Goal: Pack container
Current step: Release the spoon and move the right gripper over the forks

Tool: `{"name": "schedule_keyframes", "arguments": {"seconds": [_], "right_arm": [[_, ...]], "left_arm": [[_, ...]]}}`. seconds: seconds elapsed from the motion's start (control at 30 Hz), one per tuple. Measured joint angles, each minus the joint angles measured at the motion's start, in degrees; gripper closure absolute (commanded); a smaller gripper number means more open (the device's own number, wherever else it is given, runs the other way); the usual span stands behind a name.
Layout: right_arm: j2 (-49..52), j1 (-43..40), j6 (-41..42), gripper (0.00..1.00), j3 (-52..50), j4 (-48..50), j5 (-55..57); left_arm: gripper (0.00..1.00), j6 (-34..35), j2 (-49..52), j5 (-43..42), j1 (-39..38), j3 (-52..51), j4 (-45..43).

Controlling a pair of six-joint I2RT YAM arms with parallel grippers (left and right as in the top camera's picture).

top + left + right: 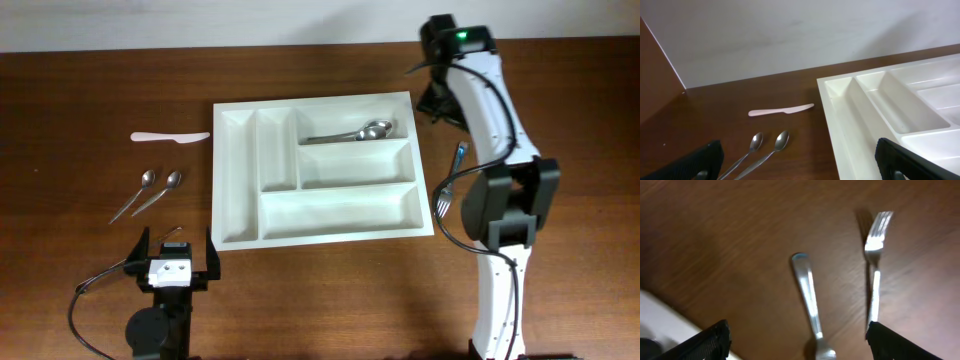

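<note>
cutlery sorting is under way, and by my reading the fork stage is just opening. the white cutlery tray [232, 180] sits mid-table, square to the arms. two spoons [352, 132] lie together in its topmost long compartment, and the other four compartments show nothing in them.

the right gripper [801, 342] hangs over bare wood just right of the tray, jaws spread wide and grasping nothing. a fork [873, 275] lies on the table [560, 100] below it, tines toward the top of the wrist view. beside it lies a second utensil [809, 300], probably another fork, though its head is cut off at the frame's edge.

the left gripper [178, 262] rests near the tray's front left corner, fully released and empty. it faces two loose spoons [150, 190] and a white plastic knife [170, 136] on the tray's left.

next move, as i judge it: bring the right jaws down astride one handle only, since the two pieces lie close. the pinch should be low, as thin flat steel on wood gives little to catch. then the piece goes to a free long compartment.
</note>
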State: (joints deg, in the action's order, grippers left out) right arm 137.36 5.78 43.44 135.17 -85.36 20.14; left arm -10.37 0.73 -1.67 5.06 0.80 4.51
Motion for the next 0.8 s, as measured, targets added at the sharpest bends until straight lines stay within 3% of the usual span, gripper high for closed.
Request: {"name": "schedule_keyframes", "arguments": {"seconds": [0.57, 0.8], "right_arm": [[-0.15, -1.53, -2.93, 0.14, -0.02, -1.68, -1.18], [-0.15, -1.53, 5.90, 0.14, -0.83, -2.03, -0.39]], "left_arm": [[0.01, 0.00, 0.00, 0.00, 0.00, 0.00, 0.00], [0.01, 0.00, 0.00, 0.00, 0.00, 0.00, 0.00]]}}
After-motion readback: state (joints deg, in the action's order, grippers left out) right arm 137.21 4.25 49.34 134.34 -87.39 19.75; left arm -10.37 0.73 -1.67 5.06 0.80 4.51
